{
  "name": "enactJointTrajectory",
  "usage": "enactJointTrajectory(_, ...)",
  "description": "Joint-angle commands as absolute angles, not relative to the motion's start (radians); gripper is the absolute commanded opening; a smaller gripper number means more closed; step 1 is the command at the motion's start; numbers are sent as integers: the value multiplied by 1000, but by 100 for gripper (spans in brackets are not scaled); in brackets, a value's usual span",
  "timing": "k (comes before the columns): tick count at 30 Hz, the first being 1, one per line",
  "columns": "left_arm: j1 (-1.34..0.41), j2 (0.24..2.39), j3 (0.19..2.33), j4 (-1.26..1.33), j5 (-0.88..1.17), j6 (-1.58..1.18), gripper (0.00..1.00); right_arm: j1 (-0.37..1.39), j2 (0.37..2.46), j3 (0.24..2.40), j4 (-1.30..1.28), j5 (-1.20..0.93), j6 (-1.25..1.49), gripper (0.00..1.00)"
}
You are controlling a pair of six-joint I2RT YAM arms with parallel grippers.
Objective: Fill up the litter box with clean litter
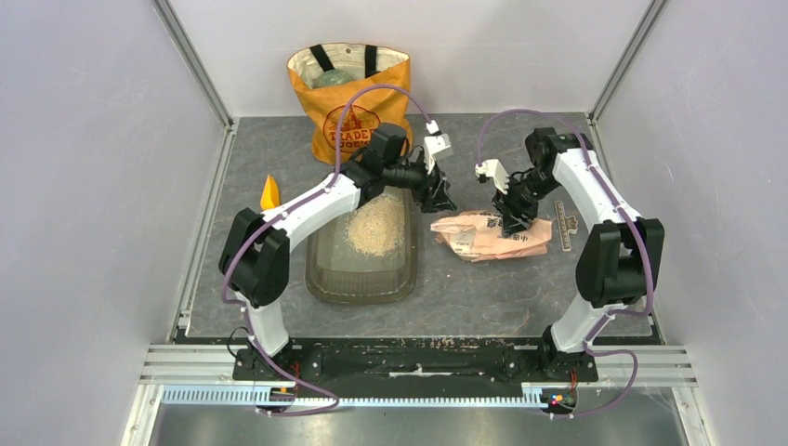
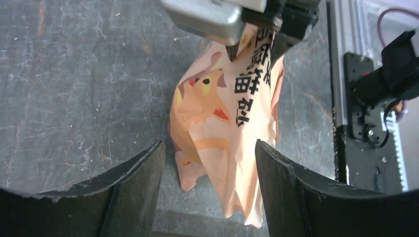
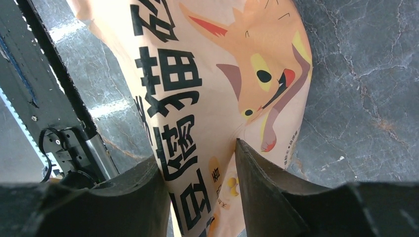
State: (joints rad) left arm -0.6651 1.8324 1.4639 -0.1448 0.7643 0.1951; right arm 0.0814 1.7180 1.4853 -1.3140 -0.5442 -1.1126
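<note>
The smoky grey litter box (image 1: 327, 275) sits on the table in front of the left arm. A loose heap of pale beige clean litter (image 1: 374, 229) lies in its far half. The crinkled pinkish-tan litter bag (image 1: 488, 237) is raised off the table to the right of the box. My right gripper (image 1: 514, 221) is part open, with the bag between its fingers (image 3: 202, 153). My left gripper (image 1: 441, 198) is open and empty above the bag's left end (image 2: 222, 128). Its fingers (image 2: 207, 148) straddle the bag without touching it.
An orange tote bag (image 1: 348, 93) stands at the back. An orange scoop (image 1: 269, 193) lies left of the box, partly behind the left arm. A small tan flat item (image 1: 567, 225) lies right of the bag. White walls enclose the table.
</note>
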Motion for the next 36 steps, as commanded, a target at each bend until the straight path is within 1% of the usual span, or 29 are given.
enactJointTrajectory(1, -664, 1820, 1468, -85, 862, 117, 76, 69, 1703, 1485, -1306, -517, -1152, 54)
enactJointTrajectory(3, -684, 1774, 1403, -75, 827, 238, 84, 63, 1720, 1503, -1327, -523, -1156, 54)
enactJointTrajectory(4, -702, 1741, 1345, -44, 786, 307, 84, 59, 1733, 1517, -1350, -532, -1159, 54)
enactJointTrajectory(6, -752, 1656, 1199, 155, 630, 381, 85, 54, 1751, 1541, -1393, -547, -1173, 55)
enactJointTrajectory(8, -785, 1621, 1088, 291, 530, 441, 86, 48, 1758, 1550, -1423, -551, -1195, 54)
enactJointTrajectory(12, -843, 1651, 1017, 489, 352, 532, 87, 36, 1789, 1580, -1498, -557, -1240, 57)
enactJointTrajectory(16, -887, 1697, 1006, 609, 283, 647, 88, 21, 1812, 1610, -1555, -563, -1269, 61)
enactJointTrajectory(18, -912, 1733, 1002, 661, 254, 715, 87, 10, 1821, 1629, -1593, -572, -1294, 66)
enactJointTrajectory(19, -920, 1751, 1007, 691, 235, 733, 85, 6, 1825, 1634, -1614, -579, -1307, 69)
enactJointTrajectory(20, -924, 1773, 1017, 701, 235, 743, 82, 6, 1825, 1643, -1628, -593, -1324, 71)
enactJointTrajectory(21, -926, 1787, 1031, 695, 250, 758, 78, -19, 1821, 1646, -1636, -603, -1333, 71)
enactJointTrajectory(25, -923, 1815, 1041, 690, 334, 795, 55, -38, 1807, 1658, -1649, -629, -1345, 74)
enactJointTrajectory(28, -923, 1823, 1050, 655, 394, 846, 46, -43, 1817, 1665, -1669, -631, -1355, 72)
enactJointTrajectory(29, -923, 1832, 1064, 649, 390, 846, 41, -43, 1821, 1661, -1670, -623, -1356, 70)
enactJointTrajectory(31, -922, 1853, 1097, 625, 375, 832, 29, -47, 1828, 1649, -1666, -607, -1360, 63)
enactJointTrajectory(32, -918, 1857, 1116, 601, 380, 820, 14, -49, 1832, 1644, -1661, -603, -1358, 55)
enactJointTrajectory(33, -915, 1854, 1143, 556, 393, 803, 3, -51, 1836, 1647, -1661, -599, -1355, 45)
enactJointTrajectory(35, -904, 1817, 1184, 482, 451, 724, 2, -57, 1837, 1677, -1681, -604, -1347, 1)
enactJointTrajectory(36, -903, 1786, 1208, 435, 482, 675, 2, -68, 1831, 1701, -1711, -626, -1353, 0)
